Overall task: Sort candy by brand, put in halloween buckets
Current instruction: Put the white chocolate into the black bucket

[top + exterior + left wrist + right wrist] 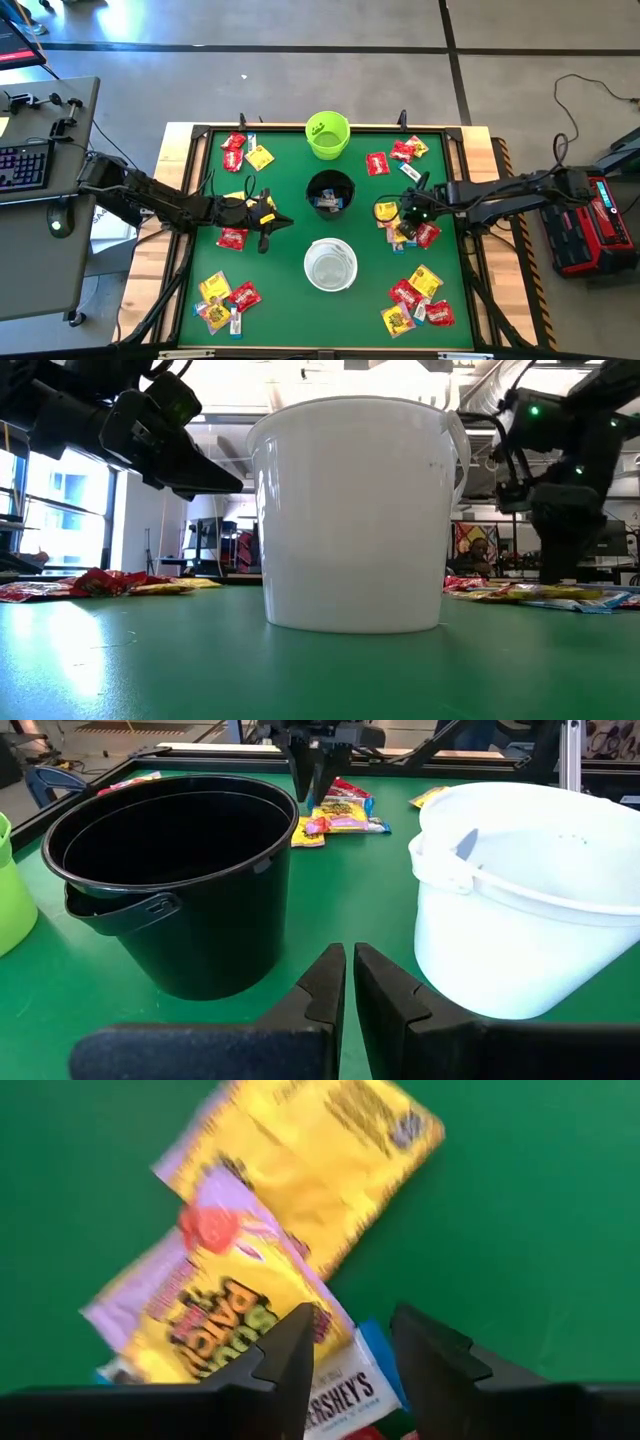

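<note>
- While my right gripper [350, 1355] hovers part-open above a blue-and-white packet [345, 1390] among yellow candy [386, 211], I judge it is lining up a pick.
- My left gripper [349, 982] sits shut and empty, facing the black bucket [165, 870] and white bucket [530, 895]; the lime green bucket [327, 135] stands beyond.
- Green felt table [280, 280] carries scattered packets; a workshop room shows behind.

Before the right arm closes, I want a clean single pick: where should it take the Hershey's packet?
Take the Hershey's packet from straight above, by its free white end: it lies flat, half tucked under the Sour Patch packet, and the right hand hangs open over it.
</note>
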Tool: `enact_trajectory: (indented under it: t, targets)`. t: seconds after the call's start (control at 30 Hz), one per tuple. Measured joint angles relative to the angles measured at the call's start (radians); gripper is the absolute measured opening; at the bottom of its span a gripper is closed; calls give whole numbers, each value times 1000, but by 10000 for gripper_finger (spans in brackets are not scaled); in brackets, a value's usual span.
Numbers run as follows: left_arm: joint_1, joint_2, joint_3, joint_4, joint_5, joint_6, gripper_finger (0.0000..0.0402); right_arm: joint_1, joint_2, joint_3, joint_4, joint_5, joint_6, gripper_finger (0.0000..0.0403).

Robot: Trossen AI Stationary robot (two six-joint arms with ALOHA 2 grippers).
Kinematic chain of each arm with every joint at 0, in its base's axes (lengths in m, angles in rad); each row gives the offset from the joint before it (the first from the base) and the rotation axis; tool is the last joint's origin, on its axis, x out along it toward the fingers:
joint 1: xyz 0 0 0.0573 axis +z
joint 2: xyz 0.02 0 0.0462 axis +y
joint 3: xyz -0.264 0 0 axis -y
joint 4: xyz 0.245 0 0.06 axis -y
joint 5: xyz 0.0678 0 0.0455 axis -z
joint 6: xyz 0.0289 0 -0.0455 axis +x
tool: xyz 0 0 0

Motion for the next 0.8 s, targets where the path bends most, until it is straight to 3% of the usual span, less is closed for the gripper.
enact_trajectory:
  t: [0.33,0.57,0.8]
  targets:
    - [0,0,0,-1,0,1,17,0,0,104,-147,-1,-69,126]
    - [0,0,0,-1,0,0,17,0,0,87,-173,-79,-72,126]
    - [0,0,0,-2,0,0,17,0,0,62,-178,-82,-79,126]
